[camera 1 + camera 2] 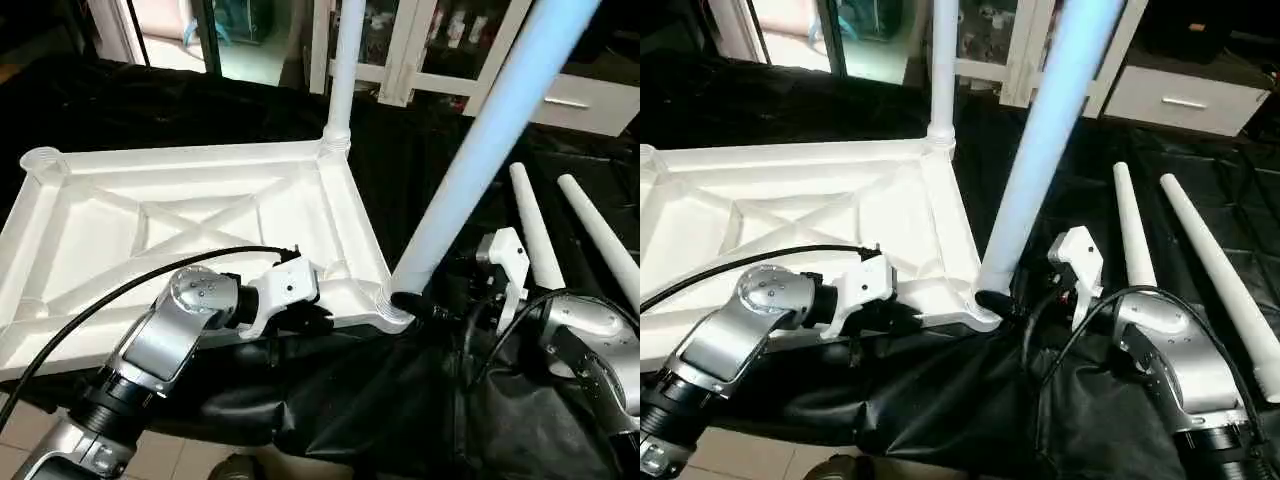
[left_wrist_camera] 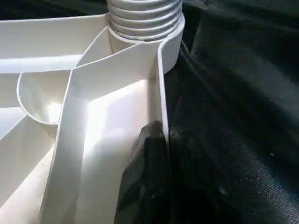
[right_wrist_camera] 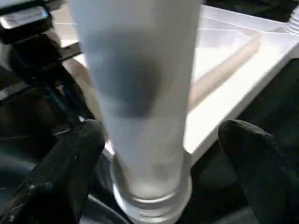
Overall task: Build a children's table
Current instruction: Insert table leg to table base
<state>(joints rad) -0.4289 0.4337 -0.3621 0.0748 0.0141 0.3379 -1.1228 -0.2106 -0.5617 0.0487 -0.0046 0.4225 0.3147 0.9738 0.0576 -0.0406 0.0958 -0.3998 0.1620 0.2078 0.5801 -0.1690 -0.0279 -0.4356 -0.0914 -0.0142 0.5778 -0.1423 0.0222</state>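
The white square top (image 1: 190, 230) lies underside up, its X ribs showing, across the left and centre of the head view on the black-sheeted table (image 1: 330, 400). A leg (image 1: 345, 60) stands upright in the far corner socket at upper centre. A second leg (image 1: 480, 150) leans from the near right corner socket up toward the upper right of the frame; its threaded base sits in that socket (image 2: 145, 18). Two more legs (image 1: 1195, 260) lie side by side on the sheet at the right. The left arm comes in from the lower left, elbow bent, forearm angled toward centre, and the left pincer (image 1: 305, 318) is clenched on the top's near rim, one black finger (image 2: 145, 177) pressed against the inside of the wall. The right arm rises from the lower right, wrist bent inward; the right pincer (image 3: 154, 158) is released, its two fingers (image 3: 70, 163) spread either side of the leaning leg's base without touching it.
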